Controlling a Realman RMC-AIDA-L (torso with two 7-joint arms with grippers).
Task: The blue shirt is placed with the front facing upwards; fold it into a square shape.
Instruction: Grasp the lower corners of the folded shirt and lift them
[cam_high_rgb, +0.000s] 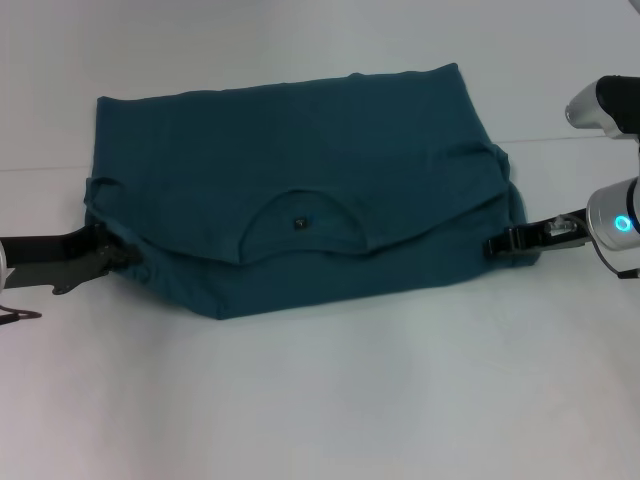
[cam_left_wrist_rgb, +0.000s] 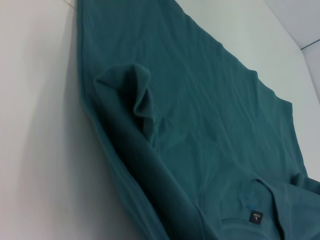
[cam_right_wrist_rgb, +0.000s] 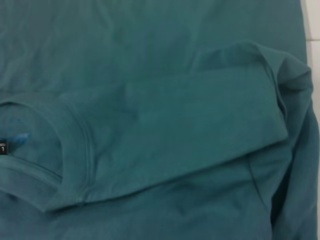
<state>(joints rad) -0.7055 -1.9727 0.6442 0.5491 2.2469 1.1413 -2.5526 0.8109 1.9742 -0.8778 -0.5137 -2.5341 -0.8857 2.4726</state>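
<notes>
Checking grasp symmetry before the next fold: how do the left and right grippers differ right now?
The left gripper sits at the blue shirt's left edge with its tip against bunched fabric; the right gripper sits at the right edge, its fingers over the cloth. The left gripper is held raised above the table; the right arm reaches lower down, a blue light showing on its wrist. Both are dark and level with the folded collar line.
</notes>
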